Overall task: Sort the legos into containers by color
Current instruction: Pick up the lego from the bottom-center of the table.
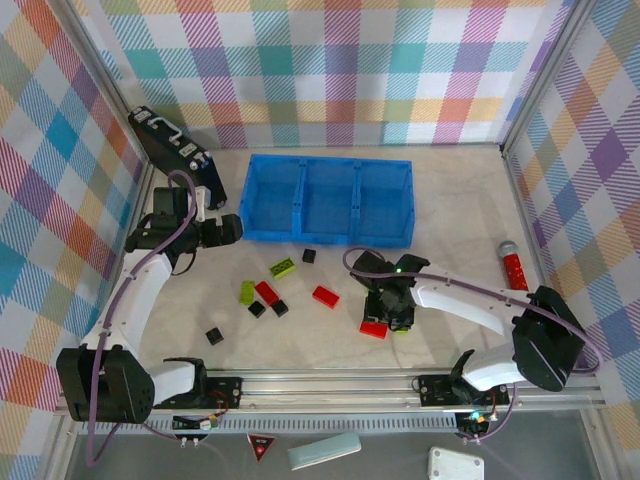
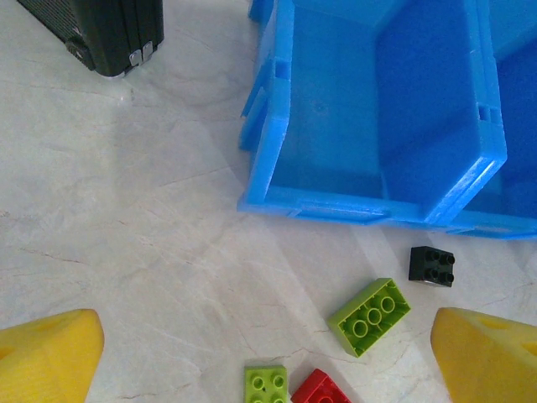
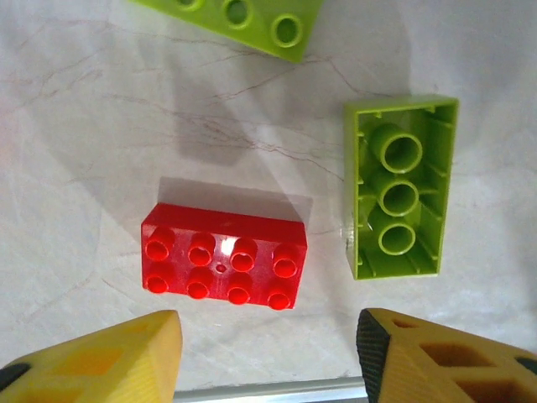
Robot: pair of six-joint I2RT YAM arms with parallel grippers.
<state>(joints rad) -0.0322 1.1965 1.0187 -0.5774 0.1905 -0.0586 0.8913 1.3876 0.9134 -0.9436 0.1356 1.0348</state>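
I see the red brick [image 3: 224,256] just ahead of my right fingers [image 3: 101,357], part-open and empty, its long axis spanning their gap; left fingers [image 2: 50,353] wide apart, empty

We found the tray [image 1: 330,238] toward the back of the desk [image 1: 460,200]. The case [image 1: 172,148] stood to the tray's left, slightly behind it. The cylinder [image 1: 512,266] lay off to the tray's right, forward of its front wall. The legos [image 1: 266,292] lay scattered on the desk in front of the tray, with one brick [image 1: 309,256] just before the front wall. The others lay farther forward, most of them before the tray's left half.
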